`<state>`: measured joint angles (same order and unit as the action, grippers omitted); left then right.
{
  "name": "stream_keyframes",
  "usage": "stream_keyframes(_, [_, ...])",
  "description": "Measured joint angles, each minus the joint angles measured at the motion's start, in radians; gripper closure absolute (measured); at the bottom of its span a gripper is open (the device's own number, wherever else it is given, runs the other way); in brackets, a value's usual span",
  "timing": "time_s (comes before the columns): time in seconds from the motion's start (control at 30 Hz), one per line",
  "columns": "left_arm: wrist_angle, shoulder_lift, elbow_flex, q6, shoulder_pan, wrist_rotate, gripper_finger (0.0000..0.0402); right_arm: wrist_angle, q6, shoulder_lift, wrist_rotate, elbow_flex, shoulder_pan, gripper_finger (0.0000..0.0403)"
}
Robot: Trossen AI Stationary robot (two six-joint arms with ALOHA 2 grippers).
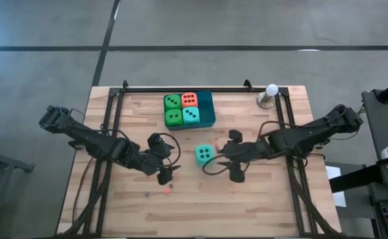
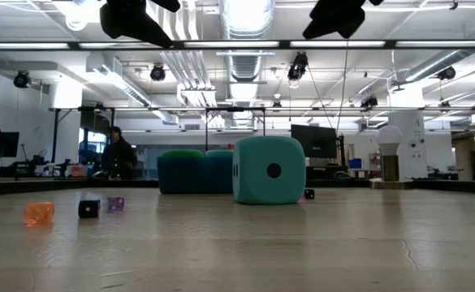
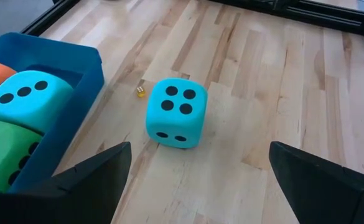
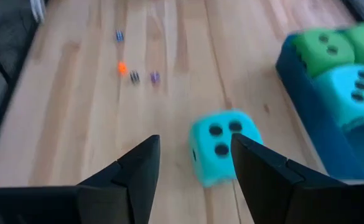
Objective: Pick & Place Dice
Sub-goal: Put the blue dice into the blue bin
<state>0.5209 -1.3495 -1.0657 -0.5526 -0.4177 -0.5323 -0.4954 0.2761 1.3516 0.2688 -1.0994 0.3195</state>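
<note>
One teal die (image 1: 204, 155) (image 2: 269, 169) rests flat on the wooden table near its middle, four pips up (image 3: 176, 112) (image 4: 222, 146). The blue tray (image 1: 208, 99) at the far middle holds two green dice (image 1: 172, 101) (image 1: 174, 117), an orange-red die (image 1: 189, 99) and a teal die (image 1: 191, 115). My left gripper (image 1: 169, 169) (image 3: 200, 152) hangs open left of the loose die, well above the table. My right gripper (image 1: 228, 166) (image 4: 195, 140) hangs open to its right, also raised, its fingers short of the die.
Several tiny dice lie on the near left of the table (image 1: 164, 191) (image 2: 38, 212) (image 2: 88, 208); one tiny yellow die (image 3: 140, 91) sits between tray and loose die. A white ball on a metal stand (image 1: 270, 93) stands at the far right. A black frame (image 1: 117, 96) borders the table.
</note>
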Motion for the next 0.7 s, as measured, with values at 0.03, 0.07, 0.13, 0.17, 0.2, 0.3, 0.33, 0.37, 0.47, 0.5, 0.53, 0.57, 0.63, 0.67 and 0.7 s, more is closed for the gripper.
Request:
stream_keyframes(0.03, [0.000,0.000,0.000,0.000,0.000,0.000,0.0020,-0.034,-0.001,0.017,-0.006,-0.025,-0.001,0.0206])
stream_keyframes(0.07, [0.000,0.000,0.000,0.000,0.000,0.000,0.0019,-0.057,-0.001,0.034,-0.008,-0.052,-0.002,0.0207])
stream_keyframes(0.13, [0.000,0.000,0.000,0.000,0.000,0.000,0.0017,-0.127,-0.001,0.071,-0.008,-0.099,-0.005,0.0207])
stream_keyframes(0.17, [0.000,0.000,0.000,0.000,0.000,0.000,0.0016,-0.158,-0.001,0.087,-0.009,-0.120,-0.008,0.0206])
stream_keyframes(0.2, [0.000,0.000,0.000,0.000,0.000,0.000,0.0015,-0.178,-0.001,0.106,-0.008,-0.140,-0.009,0.0207])
stream_keyframes(0.3, [0.000,0.000,0.000,0.000,0.000,0.000,0.0014,-0.223,-0.023,0.155,-0.012,-0.181,-0.015,0.0207])
stream_keyframes(0.33, [0.000,0.000,0.000,0.001,0.000,0.000,0.0014,-0.225,-0.041,0.171,-0.015,-0.193,-0.016,0.0207])
stream_keyframes(0.37, [0.000,0.000,0.000,0.001,0.000,0.000,0.0014,-0.224,-0.060,0.186,-0.022,-0.207,-0.016,0.0207])
stream_keyframes(0.47, [0.000,0.000,0.000,0.001,0.000,0.000,0.0017,-0.226,-0.101,0.224,-0.088,-0.240,-0.025,0.0207])
stream_keyframes(0.5, [0.000,0.000,0.000,0.003,0.000,0.000,0.0018,-0.225,-0.109,0.237,-0.116,-0.250,-0.031,0.0207])
stream_keyframes(0.53, [0.000,0.000,0.000,0.003,0.000,0.000,0.0019,-0.225,-0.113,0.247,-0.141,-0.255,-0.038,0.0206])
stream_keyframes(0.57, [0.000,0.000,0.000,0.003,0.000,0.000,0.0019,-0.225,-0.116,0.254,-0.160,-0.256,-0.046,0.0207])
stream_keyframes(0.63, [0.000,0.000,0.000,0.003,0.000,0.000,0.0020,-0.228,-0.118,0.266,-0.189,-0.256,-0.065,0.0206])
stream_keyframes(0.67, [0.000,0.000,0.000,0.003,0.000,0.000,0.0020,-0.228,-0.119,0.269,-0.196,-0.255,-0.074,0.0206])
stream_keyframes(0.7, [0.000,0.000,0.000,0.003,0.000,0.000,0.0020,-0.230,-0.119,0.272,-0.199,-0.253,-0.083,0.0206])
